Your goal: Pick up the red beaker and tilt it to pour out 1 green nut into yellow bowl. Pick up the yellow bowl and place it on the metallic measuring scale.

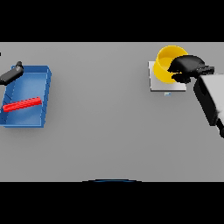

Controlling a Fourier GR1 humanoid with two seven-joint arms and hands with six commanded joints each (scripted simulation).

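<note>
The right robot hand (186,66) hides the yellow bowl's (165,65) right rim (contents unseen).

right hand (187,66) curled in a grasp, left hand (11,73) far left

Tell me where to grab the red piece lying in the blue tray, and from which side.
Grip the red piece across its narrow middle, from above. It lies flat and slanted in the blue tray, whose walls block any sideways approach.
</note>
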